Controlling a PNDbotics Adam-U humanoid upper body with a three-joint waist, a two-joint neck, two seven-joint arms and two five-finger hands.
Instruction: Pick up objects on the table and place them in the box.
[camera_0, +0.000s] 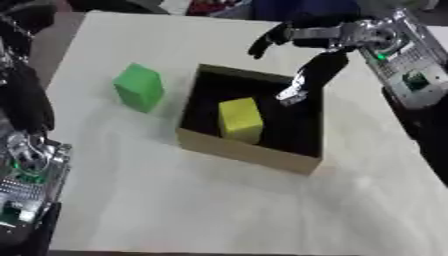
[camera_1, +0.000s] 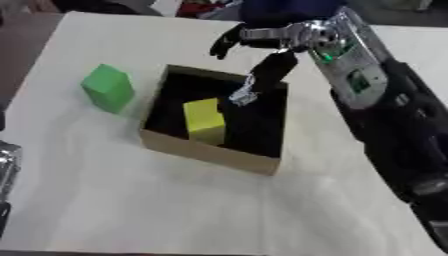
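A yellow block (camera_0: 240, 119) stands inside the shallow cardboard box (camera_0: 249, 151) with a dark interior at the table's middle. A green block (camera_0: 138, 86) rests on the table just left of the box. My right hand (camera_0: 311, 75) hangs over the box's far right part, fingers spread and relaxed, holding nothing; its thumb points down into the box, apart from the yellow block. My left hand (camera_0: 24, 97) shows at the left edge, dark and hanging beside the table, well away from the green block.
The pale table (camera_0: 219, 205) stretches wide in front of the box. My right forearm (camera_1: 385, 105) runs along the table's right side. Coloured things lie beyond the far edge.
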